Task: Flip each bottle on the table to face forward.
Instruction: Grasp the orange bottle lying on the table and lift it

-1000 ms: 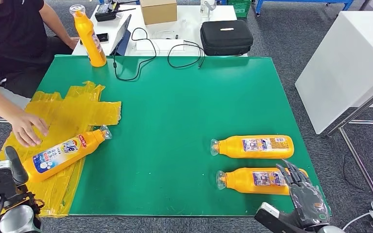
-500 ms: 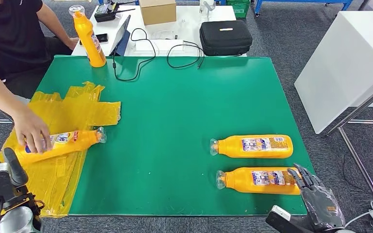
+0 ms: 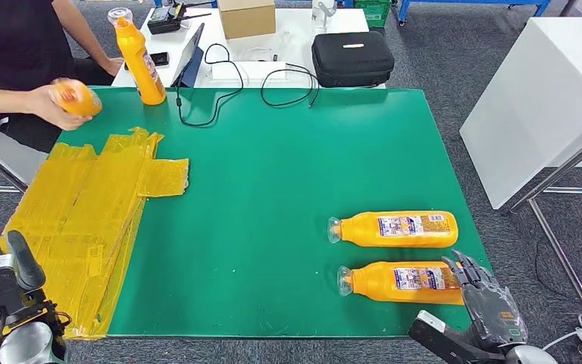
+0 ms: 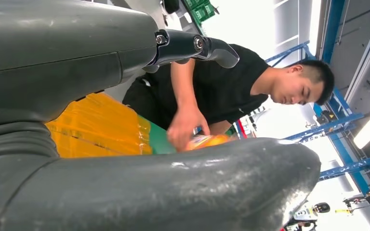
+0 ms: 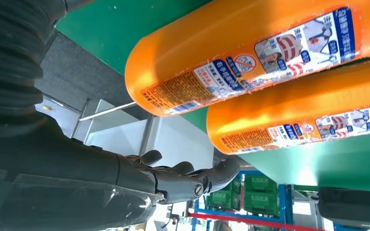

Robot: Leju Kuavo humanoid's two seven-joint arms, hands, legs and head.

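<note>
Two orange bottles lie on their sides at the right of the green table (image 3: pixel 273 189), caps pointing left, small-print labels up: the far bottle (image 3: pixel 394 228) and the near bottle (image 3: pixel 403 282). My right hand (image 3: pixel 486 300) hovers just past the near bottle's base at the table's front right corner, fingers apart and holding nothing. In the right wrist view both bottles (image 5: pixel 250 57) (image 5: pixel 298 120) lie beyond the spread fingers (image 5: pixel 183 180), with a gap between. My left hand (image 3: pixel 6 282) is raised high at the front left, fingers (image 4: pixel 192 45) apart and empty. A person holds a third orange bottle (image 3: pixel 76 97) at the far left corner.
Yellow plastic sheets (image 3: pixel 83 212) cover the table's left side. An upright orange bottle (image 3: pixel 138 57) stands at the far left edge. Black cables (image 3: pixel 220 83) trail over the far edge. Behind are a white table with a black case (image 3: pixel 352 57) and a cardboard box (image 3: pixel 247 17).
The person picked the bottle off the yellow sheets and carried it up to the far left corner. My right hand shifted slightly near the near bottle's base, still empty.
</note>
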